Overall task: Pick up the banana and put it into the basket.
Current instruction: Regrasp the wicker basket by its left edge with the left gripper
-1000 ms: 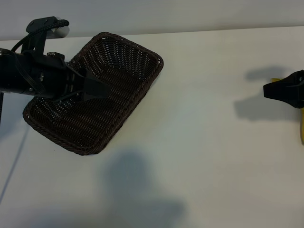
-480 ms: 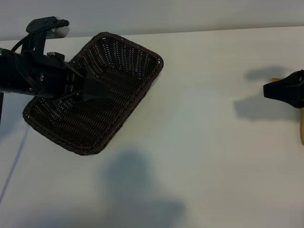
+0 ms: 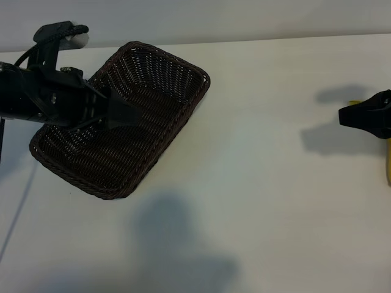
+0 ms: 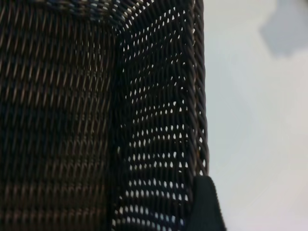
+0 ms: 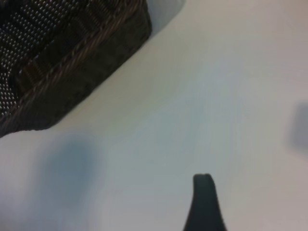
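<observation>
Your exterior camera is giving you the whole layout: the basket (image 3: 119, 119) is sitting near the table's (image 3: 256, 183) far left corner, turned at an angle to the edges, and the left gripper (image 3: 125, 113) is hanging over its inside with its jaws spread and nothing between them. At the right edge of the table, the right gripper (image 3: 349, 116) is reaching in from outside the picture, its jaws likewise released and holding nothing. Only this view is showing you the banana (image 3: 387, 163): a thin bright yellow sliver lying right at the table's right edge, partly under the right arm and mostly cut off, so you cannot judge its curve or stem from here.

Your left wrist camera is adding what the overhead misses: the basket's (image 4: 159, 120) weave up close, dark brown strands with small gaps letting light through the sloping wall, and a braided rim running beside bare tabletop (image 4: 255, 144). One black fingertip (image 4: 204, 204) is showing just by that rim.

Your right wrist camera is looking across smooth white table (image 5: 202, 96) toward a rounded corner of the basket (image 5: 72, 57), well apart from its single visible dark fingertip (image 5: 204, 202). The banana is not appearing there.
</observation>
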You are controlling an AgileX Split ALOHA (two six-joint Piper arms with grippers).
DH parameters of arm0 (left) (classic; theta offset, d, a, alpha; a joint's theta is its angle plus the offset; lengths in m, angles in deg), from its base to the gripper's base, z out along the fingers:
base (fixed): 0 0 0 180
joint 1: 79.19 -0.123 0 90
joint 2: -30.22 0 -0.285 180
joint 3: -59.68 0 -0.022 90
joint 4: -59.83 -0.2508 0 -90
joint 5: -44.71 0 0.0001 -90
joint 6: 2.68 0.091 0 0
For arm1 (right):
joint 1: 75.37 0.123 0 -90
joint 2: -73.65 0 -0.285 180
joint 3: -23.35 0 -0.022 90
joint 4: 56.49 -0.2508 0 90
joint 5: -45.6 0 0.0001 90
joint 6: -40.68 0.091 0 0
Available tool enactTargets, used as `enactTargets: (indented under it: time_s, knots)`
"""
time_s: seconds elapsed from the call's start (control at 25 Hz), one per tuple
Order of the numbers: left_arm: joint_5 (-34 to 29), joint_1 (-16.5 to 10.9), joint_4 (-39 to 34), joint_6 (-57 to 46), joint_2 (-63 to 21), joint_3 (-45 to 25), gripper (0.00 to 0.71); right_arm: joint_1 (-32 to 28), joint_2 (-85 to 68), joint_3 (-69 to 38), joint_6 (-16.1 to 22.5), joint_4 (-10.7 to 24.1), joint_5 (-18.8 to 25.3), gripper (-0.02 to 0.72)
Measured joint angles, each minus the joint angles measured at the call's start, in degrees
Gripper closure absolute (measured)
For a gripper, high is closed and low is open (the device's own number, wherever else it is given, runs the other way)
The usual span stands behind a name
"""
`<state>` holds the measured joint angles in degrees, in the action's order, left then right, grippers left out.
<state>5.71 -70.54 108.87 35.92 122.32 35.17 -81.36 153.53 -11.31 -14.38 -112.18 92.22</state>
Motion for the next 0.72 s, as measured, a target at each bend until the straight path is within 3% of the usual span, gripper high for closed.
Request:
enactTargets:
  time_s: [0.2,0.52,0.72]
  knots:
    - [-3.5,0.0,-2.4,-16.9,0.0,0.0,0.171,0.0,0.0,0.0,0.2,0.0,0.0,0.178]
    - [-9.0,-0.3,-18.0,-54.6,-2.5,0.8,0.171,0.0,0.0,0.0,1.0,0.0,0.0,0.178]
    - [-11.7,-4.6,-22.8,-66.8,-6.9,1.8,0.171,0.0,0.0,0.0,1.3,0.0,0.0,0.178]
